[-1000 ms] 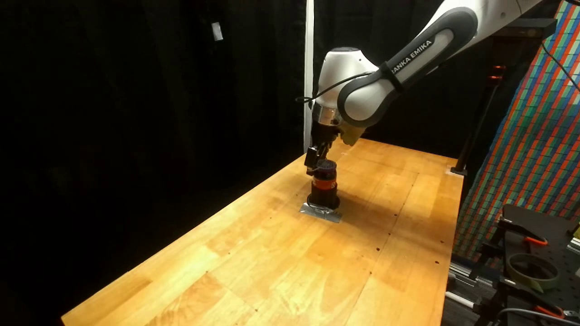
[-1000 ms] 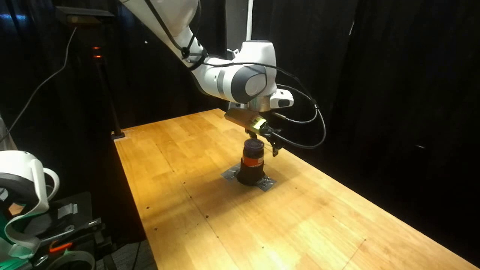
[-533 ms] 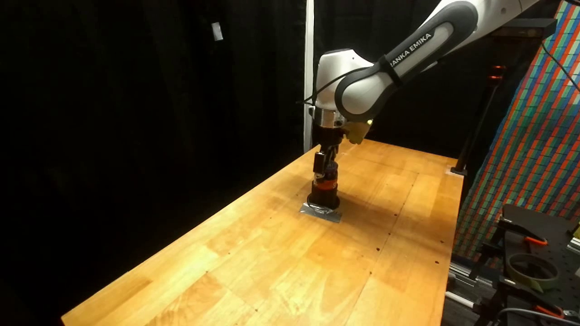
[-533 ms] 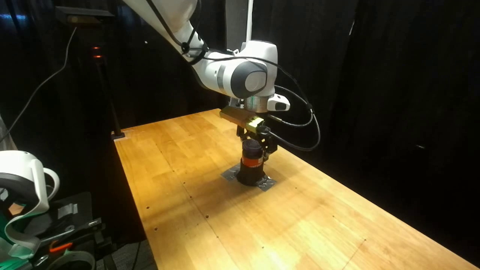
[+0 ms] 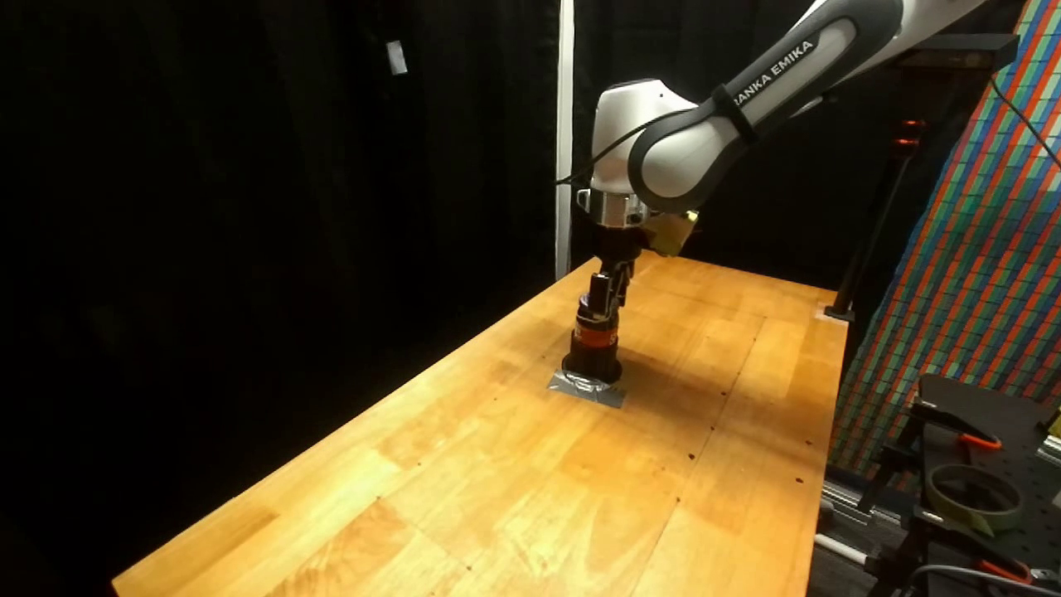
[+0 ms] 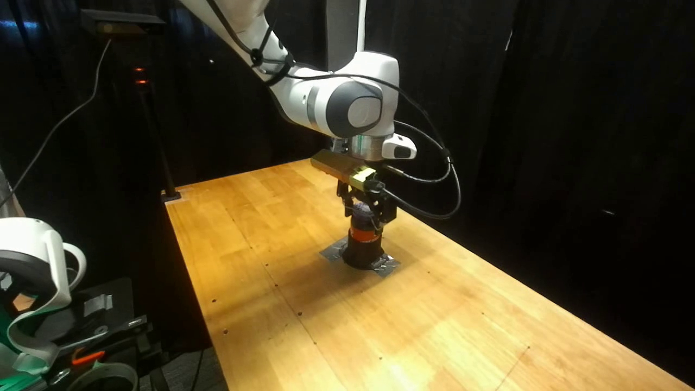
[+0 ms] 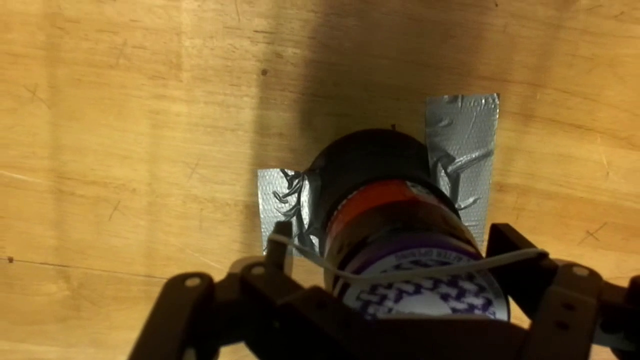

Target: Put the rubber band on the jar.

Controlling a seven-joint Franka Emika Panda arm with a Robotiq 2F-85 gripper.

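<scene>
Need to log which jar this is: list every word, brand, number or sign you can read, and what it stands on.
"RANKA EMIKA": on the arm; a strap covers the start.
"AFTER OPENING": on the jar lid, in the wrist view; nearby print unclear.
Jar label: print too small and blurred to read.

This looks like a robotics lab. Above the hand [image 7: 402, 247] runs a white, cabled robot arm [image 5: 684, 166]; beneath the hand lies a wooden table [image 5: 530, 497] dotted with small holes [image 5: 691, 456], strips of silver tape [image 7: 465, 130] stuck to it just below the hand. Black curtains [image 5: 290, 249] hang beyond, and well apart from the hand stand a slim post [image 5: 868, 249] with glowing orange-red lights [image 5: 907, 142] and a dark side stand [image 5: 966, 400] carrying a roll of tape [image 5: 1003, 520] and black-and-orange hardware [image 5: 983, 442].
</scene>
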